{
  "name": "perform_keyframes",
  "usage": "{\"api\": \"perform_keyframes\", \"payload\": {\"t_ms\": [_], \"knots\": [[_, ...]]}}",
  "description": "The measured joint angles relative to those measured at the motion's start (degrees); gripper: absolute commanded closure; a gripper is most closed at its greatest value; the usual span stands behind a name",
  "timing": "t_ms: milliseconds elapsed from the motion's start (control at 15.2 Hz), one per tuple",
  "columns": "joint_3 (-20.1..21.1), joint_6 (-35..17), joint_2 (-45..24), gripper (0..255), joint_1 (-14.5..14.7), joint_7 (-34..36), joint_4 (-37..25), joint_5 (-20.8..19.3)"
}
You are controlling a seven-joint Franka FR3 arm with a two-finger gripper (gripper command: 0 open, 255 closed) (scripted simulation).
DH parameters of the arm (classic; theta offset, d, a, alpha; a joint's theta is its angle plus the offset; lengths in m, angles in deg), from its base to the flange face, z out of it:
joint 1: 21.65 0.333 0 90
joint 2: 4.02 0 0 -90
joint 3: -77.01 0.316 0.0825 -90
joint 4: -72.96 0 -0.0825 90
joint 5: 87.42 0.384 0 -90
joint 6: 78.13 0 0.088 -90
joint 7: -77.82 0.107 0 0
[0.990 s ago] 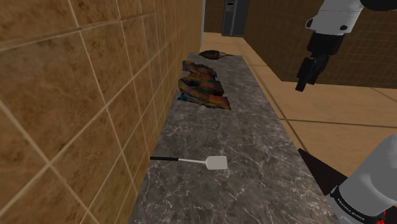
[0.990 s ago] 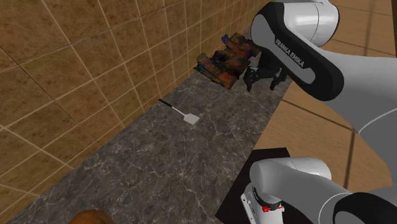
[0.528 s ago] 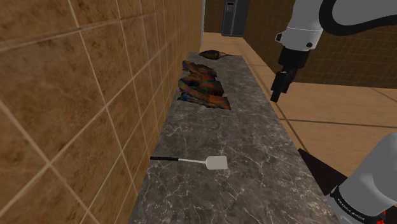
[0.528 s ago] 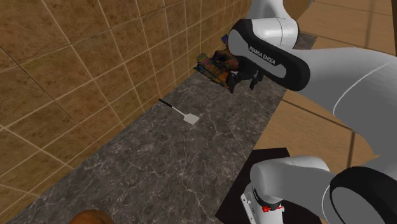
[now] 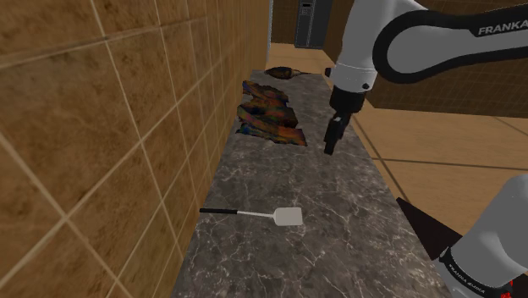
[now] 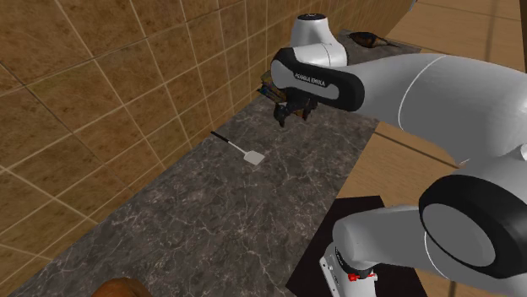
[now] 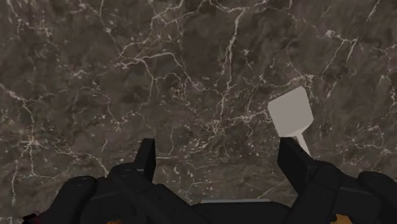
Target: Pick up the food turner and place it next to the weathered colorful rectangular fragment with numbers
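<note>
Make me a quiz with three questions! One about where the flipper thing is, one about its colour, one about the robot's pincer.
1. Where does the food turner lie? A on a chair; B on the marble counter; C in a sink.
2. What colour is its blade? A white; B red; C green.
3. How is the pincer? A shut on the turner; B shut on nothing; C open.
Answers: 1 B, it lies flat on the counter. 2 A, the blade shows white. 3 C, its fingers stand apart with nothing between them.
</note>
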Motion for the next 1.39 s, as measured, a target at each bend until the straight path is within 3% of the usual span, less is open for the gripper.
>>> {"api": "perform_keyframes", "payload": {"t_ms": [660,1386], "knots": [[6.56,-12.52,-16.65,0,4.01,-1.79,-5.76,-2.65],[11.69,-20.66,-35.22,0,9.57,-0.53,-16.39,-11.65]]}}
